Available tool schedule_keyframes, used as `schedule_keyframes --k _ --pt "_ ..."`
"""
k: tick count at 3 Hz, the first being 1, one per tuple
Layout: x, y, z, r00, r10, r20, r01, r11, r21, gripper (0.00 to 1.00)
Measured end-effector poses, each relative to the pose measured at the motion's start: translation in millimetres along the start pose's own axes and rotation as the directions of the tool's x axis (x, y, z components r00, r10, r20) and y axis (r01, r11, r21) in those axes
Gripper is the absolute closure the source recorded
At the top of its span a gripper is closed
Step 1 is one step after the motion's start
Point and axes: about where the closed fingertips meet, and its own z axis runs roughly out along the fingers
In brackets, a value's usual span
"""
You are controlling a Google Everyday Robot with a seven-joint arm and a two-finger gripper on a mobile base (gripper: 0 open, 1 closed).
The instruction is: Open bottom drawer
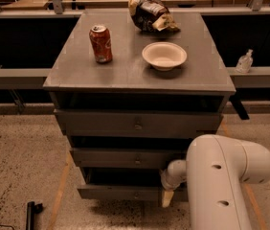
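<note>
The grey cabinet point(68, 75) has three drawers. The bottom drawer point(111, 192) is the lowest, with a slim front and a small round knob point(136, 194); its front stands a little proud of the drawers above, with a dark gap over it. My gripper point(167, 198) is at the right part of that drawer's front, to the right of the knob, reaching in from my white arm point(221, 186). The arm hides the right end of the bottom drawer.
The middle drawer point(125, 158) and top drawer point(135, 123) sit above. On the cabinet top are a red soda can point(100, 43), a white bowl point(164, 55) and a crumpled chip bag point(150, 9). A small bottle point(244, 61) stands on the right ledge. A black object point(30, 212) lies on the floor at left.
</note>
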Motion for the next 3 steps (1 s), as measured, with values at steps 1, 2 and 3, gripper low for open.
schedule_keyframes --k 1,2,3 --pt "3.2 -1.0 1.0 1.0 0.006 -0.025 -0.006 0.9999 0.011 0.0" --pt "8.2 3.0 7.4 0.998 0.029 -0.048 -0.029 0.9996 0.001 0.0" --pt "11.5 9.6 3.9 0.996 0.061 -0.069 -0.061 0.9981 -0.004 0.0"
